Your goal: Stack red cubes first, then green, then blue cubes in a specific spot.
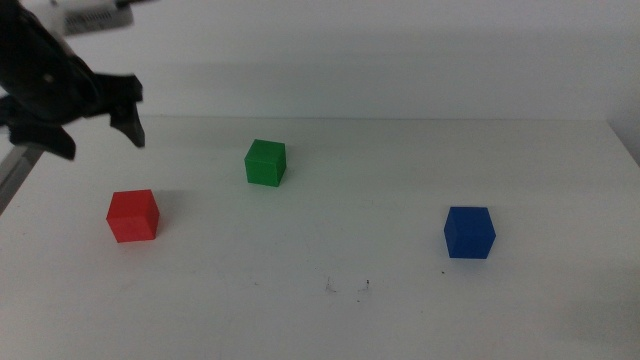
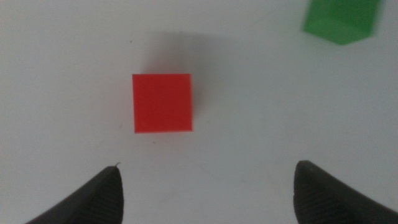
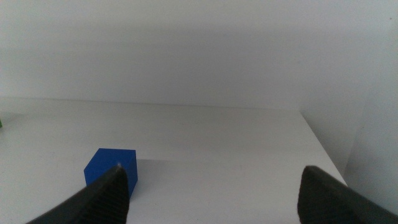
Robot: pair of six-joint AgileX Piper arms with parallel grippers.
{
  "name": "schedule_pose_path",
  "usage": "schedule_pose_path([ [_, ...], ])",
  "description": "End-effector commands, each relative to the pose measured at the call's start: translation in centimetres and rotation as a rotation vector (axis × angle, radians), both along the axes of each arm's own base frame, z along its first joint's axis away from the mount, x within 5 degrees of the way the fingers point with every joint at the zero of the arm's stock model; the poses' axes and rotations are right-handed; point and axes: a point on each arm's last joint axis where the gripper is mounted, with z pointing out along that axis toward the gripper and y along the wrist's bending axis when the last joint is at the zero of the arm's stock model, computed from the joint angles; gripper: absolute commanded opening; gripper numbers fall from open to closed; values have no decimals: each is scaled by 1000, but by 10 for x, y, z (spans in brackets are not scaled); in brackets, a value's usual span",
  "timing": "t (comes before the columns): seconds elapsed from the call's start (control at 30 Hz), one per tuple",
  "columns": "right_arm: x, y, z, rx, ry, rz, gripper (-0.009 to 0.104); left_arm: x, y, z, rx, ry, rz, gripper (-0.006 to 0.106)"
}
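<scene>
In the middle view the left gripper (image 1: 100, 135) hangs above the white table (image 1: 560, 300) at about ten o'clock from the picture's centre, its two dark jaws spread wide and empty. The red cube (image 1: 133, 216) rests on the table at about five o'clock from that gripper, clear of both jaws. The green cube (image 1: 265, 162) sits near ten o'clock of the centre, and the blue cube (image 1: 469, 232) lies well apart at about four o'clock. Two tiny dark specks (image 1: 347, 287) mark the bare spot toward six o'clock, between the red and blue cubes and with no cube on it. In the left wrist view the left gripper (image 2: 208, 186) looks down with its jaws wide; the red cube (image 2: 162, 102) lies beyond the gap, nearer one jaw, touching neither, and the green cube (image 2: 342, 18) shows at one o'clock, cut by the frame edge. In the right wrist view the right gripper (image 3: 214, 190) has its jaws wide and empty, high over the table; the blue cube (image 3: 112, 167) sits just behind one jaw tip, partly hidden by it.
</scene>
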Motion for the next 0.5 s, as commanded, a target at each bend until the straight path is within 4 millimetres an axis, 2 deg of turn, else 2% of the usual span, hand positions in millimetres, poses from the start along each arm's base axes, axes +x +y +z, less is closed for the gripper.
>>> schedule_pose_path([
  [0.0,0,0,0,-8,-11,-4,85,14,2,-16,26,30,13,94],
  [0.17,0,0,0,-8,-11,-4,85,35,8,-53,91,71,7,94],
  [0.47,0,0,0,-8,-11,-4,85,57,9,-100,105,113,20,94],
])
